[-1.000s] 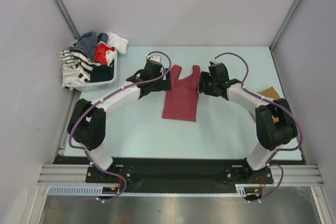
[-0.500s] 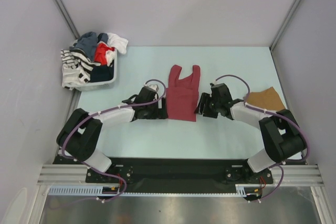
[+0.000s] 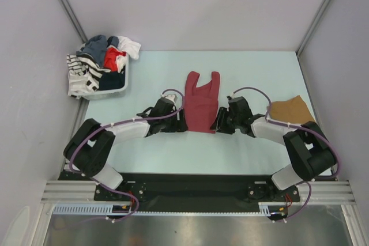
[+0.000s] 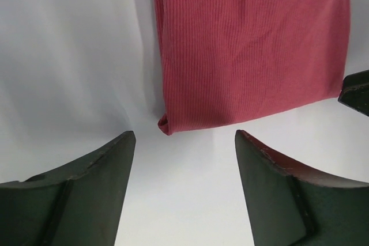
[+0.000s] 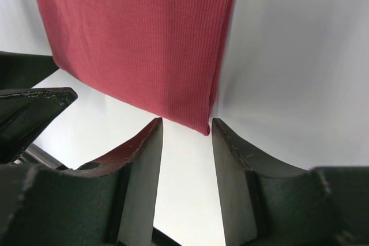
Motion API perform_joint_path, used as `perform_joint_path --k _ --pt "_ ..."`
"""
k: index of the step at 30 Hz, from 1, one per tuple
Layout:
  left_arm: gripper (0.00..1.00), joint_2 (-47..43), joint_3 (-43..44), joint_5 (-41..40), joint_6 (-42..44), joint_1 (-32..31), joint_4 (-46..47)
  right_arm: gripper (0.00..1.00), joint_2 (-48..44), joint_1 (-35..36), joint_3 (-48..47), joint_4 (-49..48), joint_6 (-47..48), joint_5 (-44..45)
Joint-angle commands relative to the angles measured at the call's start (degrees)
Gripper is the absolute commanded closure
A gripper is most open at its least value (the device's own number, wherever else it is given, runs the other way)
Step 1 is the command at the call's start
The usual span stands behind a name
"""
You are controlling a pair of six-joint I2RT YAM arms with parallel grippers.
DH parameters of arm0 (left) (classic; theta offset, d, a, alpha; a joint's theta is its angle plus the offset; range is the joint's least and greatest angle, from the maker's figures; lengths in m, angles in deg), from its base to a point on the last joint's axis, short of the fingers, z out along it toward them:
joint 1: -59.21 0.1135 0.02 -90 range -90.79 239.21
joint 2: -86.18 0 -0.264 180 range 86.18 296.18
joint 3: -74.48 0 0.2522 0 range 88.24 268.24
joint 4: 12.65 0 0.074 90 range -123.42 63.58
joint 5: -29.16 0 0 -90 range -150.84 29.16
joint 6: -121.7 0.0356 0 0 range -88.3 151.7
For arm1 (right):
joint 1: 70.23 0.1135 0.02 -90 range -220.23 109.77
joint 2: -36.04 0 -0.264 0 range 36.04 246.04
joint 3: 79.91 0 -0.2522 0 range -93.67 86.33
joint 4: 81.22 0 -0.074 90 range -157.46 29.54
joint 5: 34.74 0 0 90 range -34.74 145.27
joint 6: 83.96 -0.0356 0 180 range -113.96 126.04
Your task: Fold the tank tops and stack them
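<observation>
1. Left fingers (image 4: 86,188): we record them spread wide with nothing between them. The near left hem corner of the maroon tank top (image 4: 248,44) lies just ahead of the gap, apart from both tips.
2. Right fingers (image 5: 138,182): parted, with a narrower gap than the left pair, and gripping nothing that we can see. The near right hem corner sits at the mouth of the gap; we cannot tell whether it touches either tip.
3. Maroon tank top, position: flat on the table (image 3: 248,67) at mid-width, straps toward the far side and hem toward the arms. One pair of fingers sits low at each hem corner. A small roll shows at the left corner, so we judge the cloth to be doubled there.
4. Handling, our judgement: fine ribbed knit, light and limp, with no stiffness of its own. It should sag and stretch between two holds and drag on the table rather than slide. It is not fragile.
5. Where to take hold, our judgement: pinch the two hem corners, tips low against the table, catching every layer. We would lift both corners level so the fold line stays straight.
6. Tan tank top (image 3: 291,109): near the right edge of the table beside the right arm, well apart from the maroon one.
7. Basket (image 3: 109,92): at the far left corner, heaped with mixed clothes.
</observation>
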Motion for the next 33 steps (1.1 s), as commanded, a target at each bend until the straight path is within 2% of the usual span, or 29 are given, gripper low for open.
perform_joint_path --k 1,5,9,12,17,20,21,22,25,28,33 --pt "0.25 1.4 0.9 0.8 -1.4 -0.2 2.5 0.57 1.7 0.4 0.4 -2.5 -1.4 0.2" --pt "0.29 2.4 1.2 0.1 -1.5 -0.4 1.4 0.59 3.0 1.0 0.5 -2.9 -1.7 0.2" --pt "0.4 3.1 0.7 0.5 -1.8 -0.5 1.7 0.69 4.0 1.2 1.0 -3.5 -1.7 0.2" --pt "0.47 3.2 0.0 0.5 -2.1 -0.6 1.8 0.71 4.2 1.5 1.3 -3.9 -1.8 0.1" --pt "0.5 3.6 0.2 -2.0 -2.1 -0.5 0.4 0.76 4.3 1.5 1.5 -4.4 -1.8 0.6" --pt "0.68 5.0 1.2 -2.0 -0.7 -0.6 1.8 0.85 4.9 1.5 0.8 -4.6 -1.6 0.8" --pt "0.93 6.0 1.7 -2.4 -0.4 -0.6 2.3 0.96 5.1 1.5 0.5 -4.3 -1.5 0.8" --pt "1.0 6.5 3.1 -3.0 0.0 -0.6 1.4 1.0 5.3 1.5 0.1 -3.8 -1.3 1.2" --pt "1.0 5.1 4.0 -8.8 0.1 -2.1 -2.3 1.0 4.2 1.3 -0.8 -1.2 -0.8 1.7" --pt "1.0 0.7 3.2 -11.1 -0.2 -3.6 -5.4 1.0 0.7 1.7 -0.3 2.6 0.2 2.9" --pt "1.0 -4.8 -0.4 -9.4 -2.7 -6.9 -6.7 1.0 -5.4 2.9 2.2 8.2 0.4 3.3"
